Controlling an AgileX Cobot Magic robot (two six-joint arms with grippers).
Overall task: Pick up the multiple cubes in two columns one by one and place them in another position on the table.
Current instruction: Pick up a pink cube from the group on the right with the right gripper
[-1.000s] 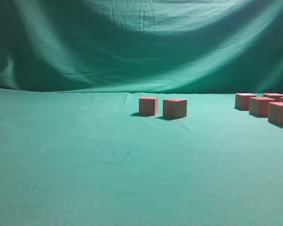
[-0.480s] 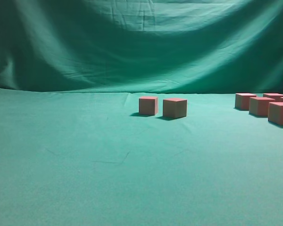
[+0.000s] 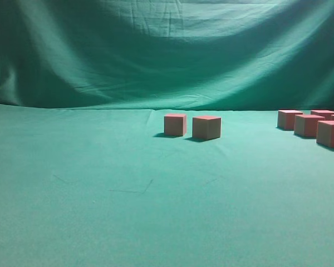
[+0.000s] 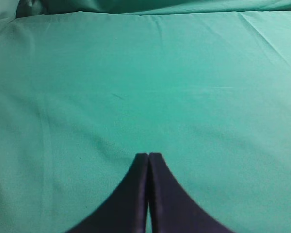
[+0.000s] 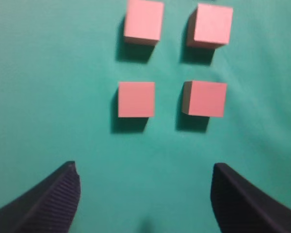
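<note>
Exterior view: two cubes (image 3: 192, 126) stand side by side near the middle of the table (image 3: 100, 211), close together but not touching. A further group of cubes (image 3: 314, 125) sits at the right edge of the picture, partly cut off by the frame. No arm or gripper shows here. The near half of the cloth is bare and wide, so there is ample room for set-downs; the draped backdrop (image 3: 156, 50) rises just behind the far cubes, which limits reach on that side.

Left wrist view: the left gripper (image 4: 148, 156) has its jaws together, tips meeting, with nothing between them. It hangs over bare green cloth; no cube is in sight. It appears idle.

Right wrist view: the right gripper (image 5: 145, 182) has its jaws wide apart and empty. Four cubes lie ahead in two columns; the nearest pair (image 5: 170, 99) is just beyond the fingertips, the far pair (image 5: 178, 23) behind it. The step in hand is judged to be the approach to one near cube. Recommended: centre the jaws on a single cube, keep the fingers parallel to its sides, and descend straight. The gap between columns is narrow, so one finger must enter it without nudging the neighbour
</note>
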